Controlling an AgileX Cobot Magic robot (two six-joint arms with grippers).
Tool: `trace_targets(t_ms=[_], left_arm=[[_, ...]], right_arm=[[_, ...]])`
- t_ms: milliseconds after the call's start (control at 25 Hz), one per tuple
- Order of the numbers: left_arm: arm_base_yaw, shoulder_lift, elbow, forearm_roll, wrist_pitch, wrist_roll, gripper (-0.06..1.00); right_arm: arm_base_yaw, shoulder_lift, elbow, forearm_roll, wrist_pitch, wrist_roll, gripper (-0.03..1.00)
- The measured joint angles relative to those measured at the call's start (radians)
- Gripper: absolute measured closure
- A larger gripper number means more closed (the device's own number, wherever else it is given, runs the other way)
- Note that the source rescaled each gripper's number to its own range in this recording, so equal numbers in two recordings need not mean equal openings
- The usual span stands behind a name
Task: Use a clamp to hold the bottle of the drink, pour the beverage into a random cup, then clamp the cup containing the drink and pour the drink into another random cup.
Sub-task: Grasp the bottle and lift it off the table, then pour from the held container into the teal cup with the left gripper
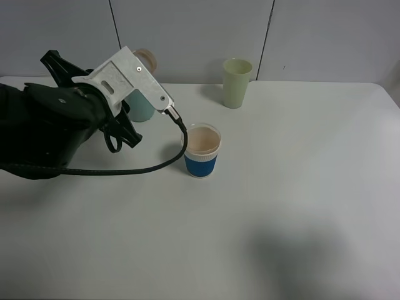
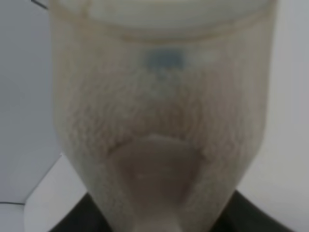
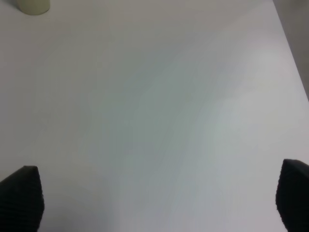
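Your left pincer (image 1: 132,117) surrounds the bottle (image 2: 159,121), held up over the table's (image 1: 300,212) back-left; firmness of grip unclear. Blue cup (image 1: 202,150) looks filled; green cup (image 1: 237,81) awaits. Right pincer (image 3: 154,203) is wide open and empty.

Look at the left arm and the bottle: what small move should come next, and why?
Probably keep the left pincer shut on the bottle and hold it up. The bottle fills the left wrist view, so it sits at the pincer, and it is held up off the table, apart from the blue cup. Whether the grip is firm cannot be seen.
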Motion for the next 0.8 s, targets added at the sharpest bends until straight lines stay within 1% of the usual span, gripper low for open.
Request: trace_targets(t_ms=[160,360,560,680,800], left_arm=[[0.000,0.040,-0.023,-0.002,-0.012,0.035,0.90],[-0.002,0.068,-0.027,0.001,-0.012,0.040,0.90],[-0.023,0.106,-0.027,0.032,-0.016,0.056,0.90],[-0.025,0.138,-0.028,0.040,-0.016,0.083,0.90],[-0.027,0.169,-0.029,0.048,-0.016,0.088,0.90]], right_arm=[[0.000,0.000,0.000,0.000,0.000,0.000,0.08],[0.000,0.000,0.000,0.000,0.000,0.000,0.08],[0.000,0.000,0.000,0.000,0.000,0.000,0.08],[0.000,0.000,0.000,0.000,0.000,0.000,0.08],[0.000,0.000,0.000,0.000,0.000,0.000,0.08]])
